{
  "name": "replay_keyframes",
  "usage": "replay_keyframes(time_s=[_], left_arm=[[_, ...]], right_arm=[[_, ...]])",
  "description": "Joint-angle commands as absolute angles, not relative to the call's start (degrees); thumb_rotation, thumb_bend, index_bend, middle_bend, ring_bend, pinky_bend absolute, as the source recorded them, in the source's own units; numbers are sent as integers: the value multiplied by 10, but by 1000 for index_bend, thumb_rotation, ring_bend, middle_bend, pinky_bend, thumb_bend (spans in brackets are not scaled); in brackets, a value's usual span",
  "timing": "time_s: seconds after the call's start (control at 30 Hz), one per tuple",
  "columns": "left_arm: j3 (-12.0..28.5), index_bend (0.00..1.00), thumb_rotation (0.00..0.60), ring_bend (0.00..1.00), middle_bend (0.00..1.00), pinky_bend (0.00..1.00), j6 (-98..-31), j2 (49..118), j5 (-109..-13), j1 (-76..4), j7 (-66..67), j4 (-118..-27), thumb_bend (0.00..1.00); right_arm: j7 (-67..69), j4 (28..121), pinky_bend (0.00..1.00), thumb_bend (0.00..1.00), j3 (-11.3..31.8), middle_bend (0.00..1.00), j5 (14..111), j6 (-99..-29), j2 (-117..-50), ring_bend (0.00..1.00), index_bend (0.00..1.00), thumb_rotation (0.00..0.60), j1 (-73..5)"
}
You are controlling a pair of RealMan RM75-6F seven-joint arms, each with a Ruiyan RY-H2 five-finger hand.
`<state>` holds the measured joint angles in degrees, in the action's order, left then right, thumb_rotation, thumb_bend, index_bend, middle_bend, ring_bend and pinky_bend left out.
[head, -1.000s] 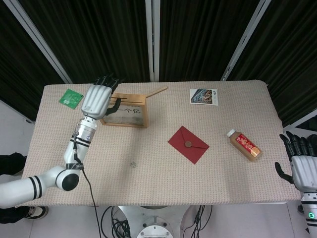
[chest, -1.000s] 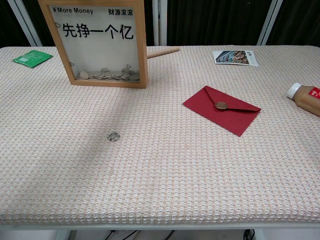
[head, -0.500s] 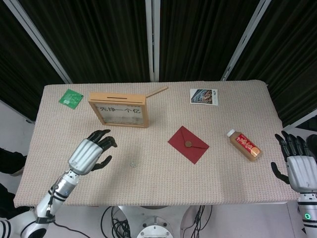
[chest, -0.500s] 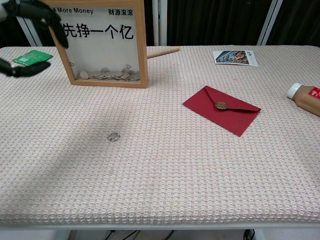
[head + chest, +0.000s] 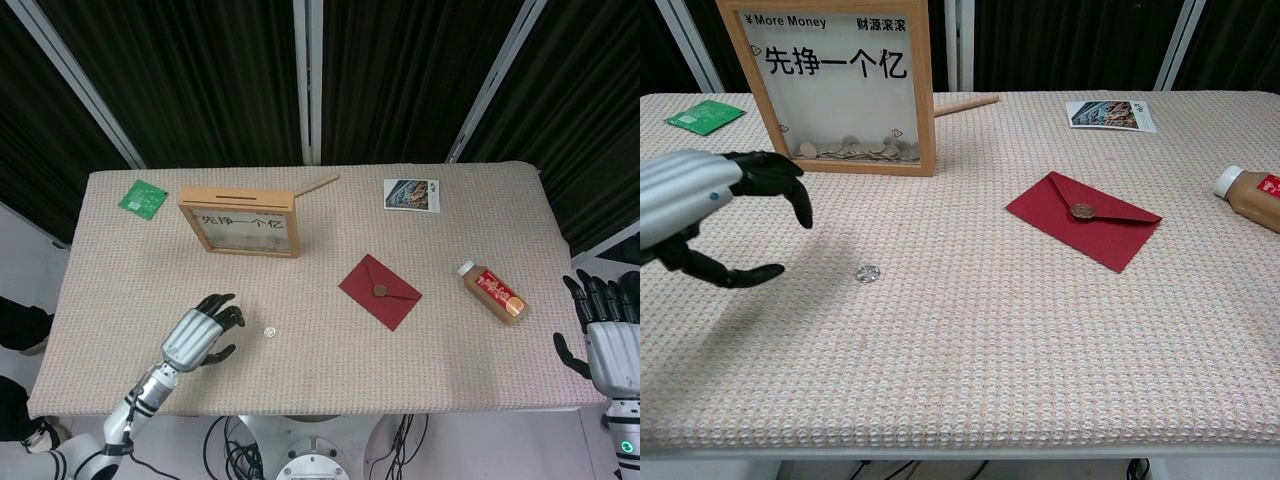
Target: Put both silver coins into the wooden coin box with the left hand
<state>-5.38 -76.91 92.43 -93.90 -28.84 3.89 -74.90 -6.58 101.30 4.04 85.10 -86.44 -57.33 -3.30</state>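
Wooden coin box [image 5: 240, 221] upright; long axis left-right.

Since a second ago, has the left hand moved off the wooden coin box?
Yes. The left hand has come away from the wooden coin box toward the table's near edge, now beside the small silver coin, not touching it.

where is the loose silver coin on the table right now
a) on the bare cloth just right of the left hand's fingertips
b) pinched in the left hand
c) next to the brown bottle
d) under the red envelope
a: the small silver coin lies flat on the woven tablecloth, apart from the open left hand, whose dark fingers hold nothing, and well short of the red envelope.
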Motion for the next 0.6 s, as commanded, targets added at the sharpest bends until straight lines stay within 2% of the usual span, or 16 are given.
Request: replay_keyframes(time_s=[0.03, 0.4, 0.6], left_arm=[[-41, 395, 600, 137, 311, 207, -750, 974, -942, -291, 21, -693, 258], [-23, 395, 600, 137, 300, 198, -716, 1034, -941, -310, 0, -632, 258], [-19, 339, 600, 114, 268, 176, -696, 1046, -935, -318, 2, -620, 263]], right_arm=[[-64, 1008, 0, 327, 39, 0, 846, -860, -574, 0, 0, 600, -33], [-44, 990, 0, 327, 44, 0, 833, -852, -578, 0, 0, 600, -33], [-35, 985, 0, 327, 45, 0, 830, -849, -576, 0, 0, 600, -34]])
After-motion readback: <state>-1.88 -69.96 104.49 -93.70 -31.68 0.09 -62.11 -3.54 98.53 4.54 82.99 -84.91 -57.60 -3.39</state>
